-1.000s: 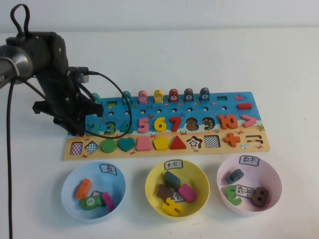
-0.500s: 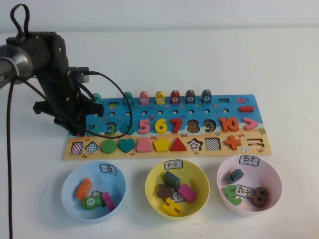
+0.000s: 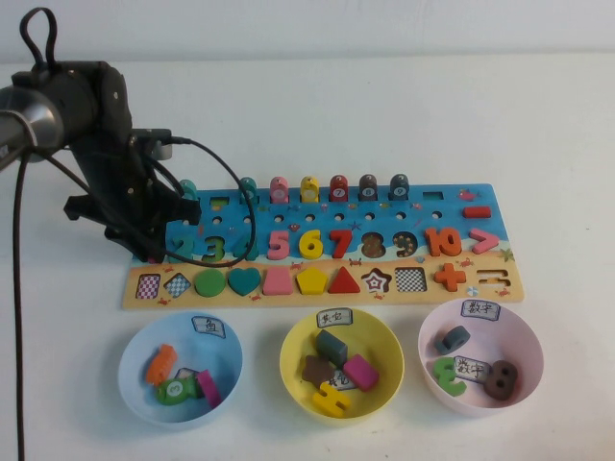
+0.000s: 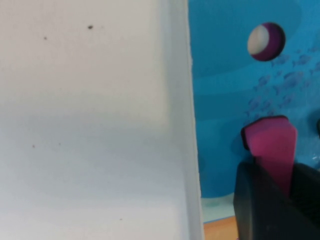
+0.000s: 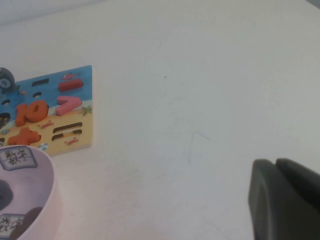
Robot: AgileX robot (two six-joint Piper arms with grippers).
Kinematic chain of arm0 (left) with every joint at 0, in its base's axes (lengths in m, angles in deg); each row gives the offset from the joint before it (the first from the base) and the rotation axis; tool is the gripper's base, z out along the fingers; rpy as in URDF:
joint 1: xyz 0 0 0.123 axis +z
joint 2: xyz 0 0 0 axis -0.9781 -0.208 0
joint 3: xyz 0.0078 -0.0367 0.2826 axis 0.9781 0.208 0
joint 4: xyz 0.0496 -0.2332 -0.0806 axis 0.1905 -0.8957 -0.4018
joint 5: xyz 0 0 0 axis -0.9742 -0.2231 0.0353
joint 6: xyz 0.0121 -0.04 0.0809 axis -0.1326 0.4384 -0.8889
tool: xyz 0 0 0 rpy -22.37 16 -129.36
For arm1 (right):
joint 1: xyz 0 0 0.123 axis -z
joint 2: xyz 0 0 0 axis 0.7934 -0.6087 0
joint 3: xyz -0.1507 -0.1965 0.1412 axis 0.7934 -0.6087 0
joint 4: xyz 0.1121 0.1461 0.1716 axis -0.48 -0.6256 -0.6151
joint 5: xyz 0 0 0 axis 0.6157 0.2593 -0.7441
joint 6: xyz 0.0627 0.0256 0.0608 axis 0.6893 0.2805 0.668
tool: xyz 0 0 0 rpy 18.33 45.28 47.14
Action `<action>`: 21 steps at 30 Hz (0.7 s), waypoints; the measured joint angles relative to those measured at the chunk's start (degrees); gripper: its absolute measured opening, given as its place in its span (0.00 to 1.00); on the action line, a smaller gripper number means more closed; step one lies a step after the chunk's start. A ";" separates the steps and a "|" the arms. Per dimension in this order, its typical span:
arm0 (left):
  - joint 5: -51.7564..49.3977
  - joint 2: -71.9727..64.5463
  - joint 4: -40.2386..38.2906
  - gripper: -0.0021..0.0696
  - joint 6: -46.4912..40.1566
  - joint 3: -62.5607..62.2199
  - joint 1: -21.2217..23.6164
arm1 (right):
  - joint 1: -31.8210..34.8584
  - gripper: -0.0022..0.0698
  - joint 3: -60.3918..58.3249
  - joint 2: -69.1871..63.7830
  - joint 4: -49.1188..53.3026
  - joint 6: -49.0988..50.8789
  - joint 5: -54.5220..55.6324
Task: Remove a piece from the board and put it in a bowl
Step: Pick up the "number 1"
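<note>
The board (image 3: 423,206) lies across the middle of the table. My left gripper (image 3: 154,252) is down on the board's left end, where the arm hides the piece in the high view. In the left wrist view the pink numeral "1" (image 4: 270,142) sits on the blue board (image 4: 225,90) between my dark fingers, and the left gripper (image 4: 282,172) is shut on it. The pale pink bowl (image 3: 519,331) stands in front of the board at the right and holds several pieces. My right gripper (image 5: 276,164) is shut and empty over bare table, right of the board (image 5: 87,90) and the pink bowl (image 5: 42,200).
A light blue bowl (image 3: 135,360) and a yellow bowl (image 3: 293,360) stand in front of the board, each with several pieces. A black cable (image 3: 240,206) loops from the left arm over the board's left part. Coloured pegs (image 3: 338,186) line the board's far edge.
The board has slid slightly to the right. The left arm has barely moved.
</note>
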 joint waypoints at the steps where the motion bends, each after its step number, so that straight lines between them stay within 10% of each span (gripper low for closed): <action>1: 0.00 0.00 0.00 0.13 0.00 0.00 0.00 | 0.00 0.01 0.00 0.00 0.00 0.00 0.00; 21: 0.00 0.00 2.57 0.13 0.11 0.00 -1.54 | 0.00 0.01 0.00 0.00 0.00 0.00 0.00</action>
